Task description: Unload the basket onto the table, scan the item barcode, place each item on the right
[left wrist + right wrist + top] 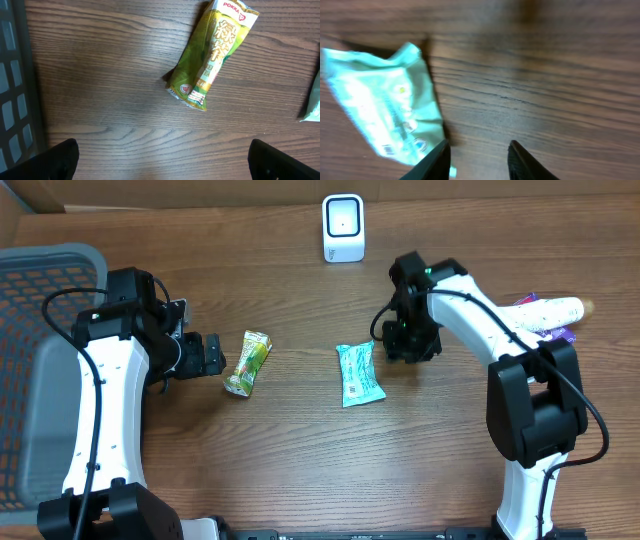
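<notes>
Left claw point(214, 355) stood spread and empty by the green packet point(247, 363), left of the scanner point(343, 227). In front of the scanner the teal packet point(359, 374) lay flat, with the right claw point(479, 161) part-spread beside it, pinching nothing. Gripping over its barcode, or slick film slipping, might spoil the scan. Bare wood-grain tabletop point(300, 460) gave room.

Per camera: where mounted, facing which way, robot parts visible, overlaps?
Overhead: fixed above the table, looking straight down; left arm, right arm, scanner, basket, green packet, teal packet.
Left wrist: on the left arm, facing down at the green packet; fingertips of the left hand in bottom corners.
Right wrist: on the right arm, close over the teal packet; fingertips of the right hand at bottom.
Shared: green packet in overhead and left wrist; teal packet in overhead and right wrist.
</notes>
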Robot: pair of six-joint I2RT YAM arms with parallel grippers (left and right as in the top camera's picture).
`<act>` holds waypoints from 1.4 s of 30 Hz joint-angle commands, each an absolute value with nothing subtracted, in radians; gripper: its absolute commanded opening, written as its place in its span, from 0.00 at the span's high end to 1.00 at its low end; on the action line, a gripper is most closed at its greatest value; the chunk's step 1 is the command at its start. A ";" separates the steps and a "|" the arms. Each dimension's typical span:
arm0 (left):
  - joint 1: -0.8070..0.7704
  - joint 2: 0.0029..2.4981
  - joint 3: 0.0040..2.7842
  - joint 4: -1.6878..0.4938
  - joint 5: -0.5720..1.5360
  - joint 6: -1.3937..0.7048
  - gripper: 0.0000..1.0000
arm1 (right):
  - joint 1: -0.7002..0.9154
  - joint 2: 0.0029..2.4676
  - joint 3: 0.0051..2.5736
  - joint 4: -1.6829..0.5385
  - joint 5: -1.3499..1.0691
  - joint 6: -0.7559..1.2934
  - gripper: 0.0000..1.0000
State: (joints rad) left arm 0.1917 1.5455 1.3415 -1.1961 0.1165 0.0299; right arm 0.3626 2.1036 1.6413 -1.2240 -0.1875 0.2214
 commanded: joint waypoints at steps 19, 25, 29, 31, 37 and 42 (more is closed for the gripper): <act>0.196 1.551 1.348 -1.196 0.123 0.046 0.00 | 0.565 2.099 1.573 -1.237 0.122 0.492 0.96; 0.196 1.551 1.348 -1.196 0.123 0.046 0.00 | 0.569 2.100 1.491 -1.137 -0.072 0.359 0.96; 0.196 1.551 1.348 -1.196 0.123 0.046 0.01 | 0.620 2.099 1.493 -1.126 -0.167 0.328 0.96; 0.196 1.551 1.348 -1.196 0.123 0.046 0.01 | 0.657 2.099 1.493 -1.117 -0.179 0.329 0.96; 0.196 1.551 1.348 -1.196 0.123 0.046 0.01 | 0.733 2.099 1.522 -1.108 -0.174 0.309 0.96; 0.196 1.551 1.348 -1.195 0.123 0.046 0.00 | 0.739 2.099 1.554 -1.101 -0.175 0.305 0.96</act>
